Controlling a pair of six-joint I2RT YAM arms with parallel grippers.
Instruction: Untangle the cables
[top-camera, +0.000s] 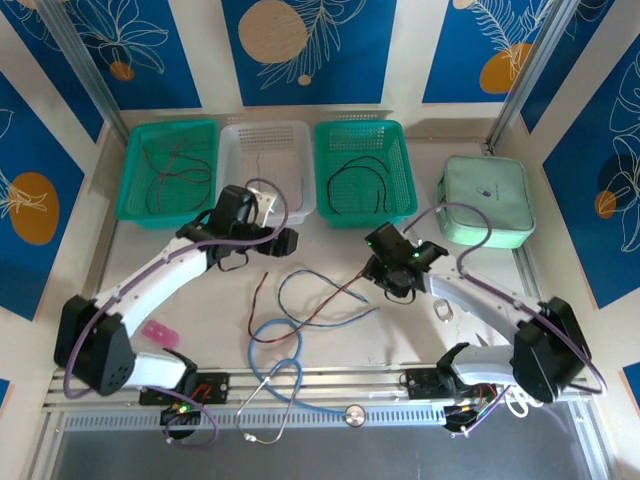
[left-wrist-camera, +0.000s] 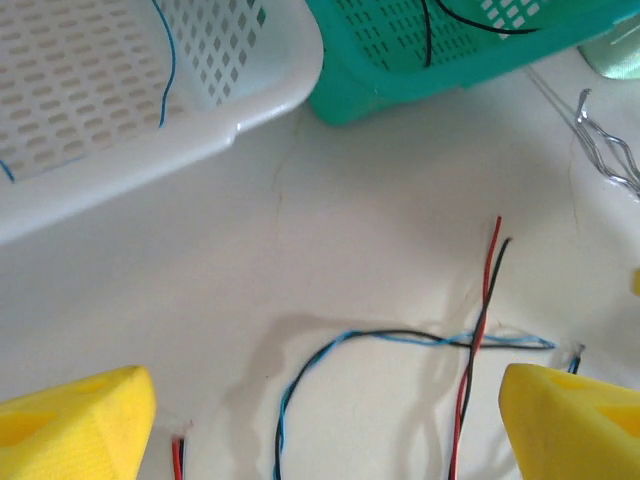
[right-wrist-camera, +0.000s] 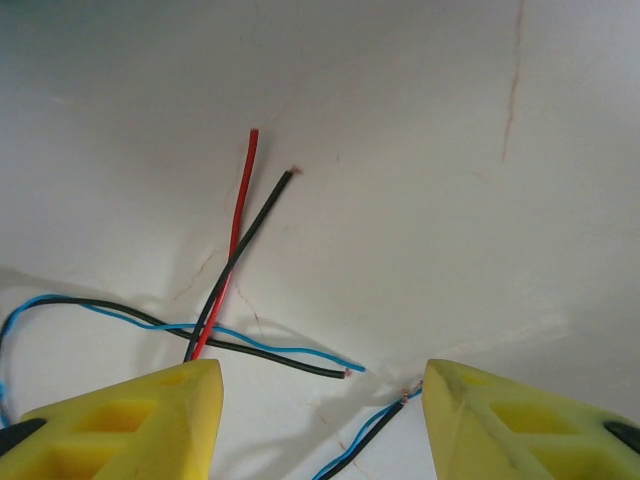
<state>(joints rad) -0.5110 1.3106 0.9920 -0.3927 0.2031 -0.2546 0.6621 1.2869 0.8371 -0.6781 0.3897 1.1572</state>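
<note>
Your cables (top-camera: 318, 297) lie crossed on the table, just on the near side of the white basket (top-camera: 266, 165). There your left gripper (left-wrist-camera: 325, 400) hangs wide open and empty. Your right gripper (right-wrist-camera: 320, 385) hangs half open and empty, apparently lining up to lift one strand free.

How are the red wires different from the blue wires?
The red wires are red and black, bent in a U shape; the blue wires are blue and black, curving sideways. The red wires' tips split apart; the blue wires' stay together. Both are thin and cross on the table.
</note>
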